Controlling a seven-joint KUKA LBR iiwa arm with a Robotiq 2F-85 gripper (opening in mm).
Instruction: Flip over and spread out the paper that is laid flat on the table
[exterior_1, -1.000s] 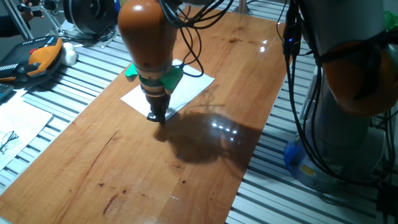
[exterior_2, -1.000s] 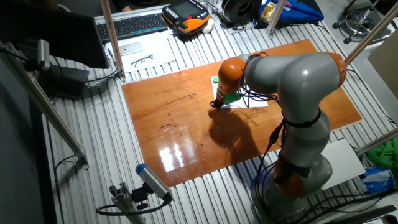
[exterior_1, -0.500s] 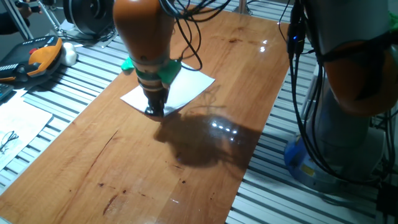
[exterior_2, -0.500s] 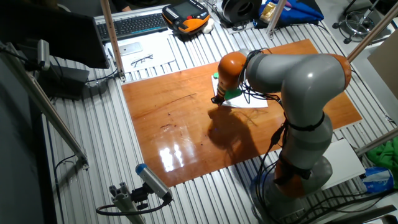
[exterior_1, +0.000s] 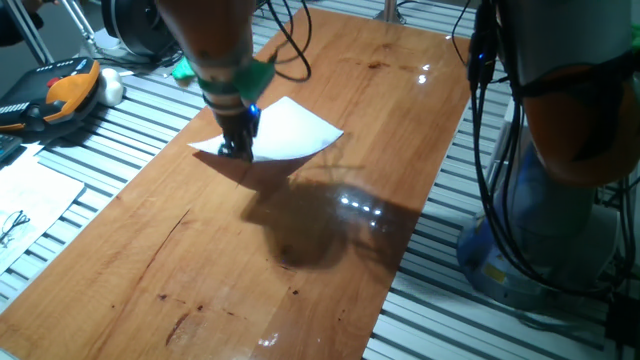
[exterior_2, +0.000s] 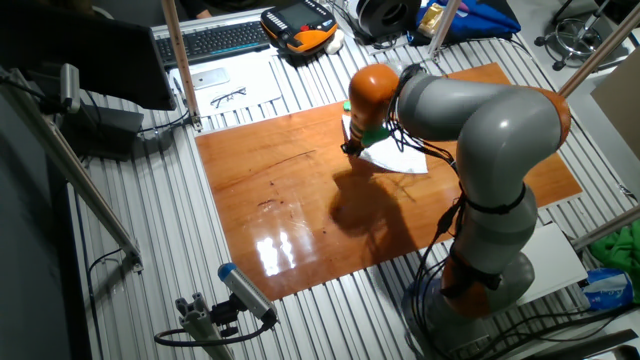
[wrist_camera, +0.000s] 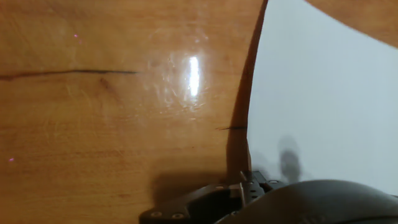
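The white paper (exterior_1: 292, 131) lies on the reddish-brown table (exterior_1: 200, 270) with its near corner raised off the wood. My gripper (exterior_1: 237, 148) is shut on that raised corner and holds it just above the table. In the other fixed view the gripper (exterior_2: 349, 148) pinches the paper's (exterior_2: 397, 156) left end. In the hand view the blank white face of the paper (wrist_camera: 323, 93) fills the right side above the table (wrist_camera: 93, 124), casting a shadow, and one dark finger (wrist_camera: 205, 202) shows at the bottom. The printed face is hidden.
Another printed sheet with glasses (exterior_1: 25, 205) lies on the grey slatted surface (exterior_1: 130, 110) to the left. An orange and black device (exterior_1: 62, 92) and a keyboard (exterior_2: 215, 40) lie beyond it. The arm's base (exterior_2: 480, 275) and hanging cables (exterior_1: 480, 120) stand beside the table.
My gripper has risen nearly straight up with the paper's corner in it. That end of the sheet has come up off the table.
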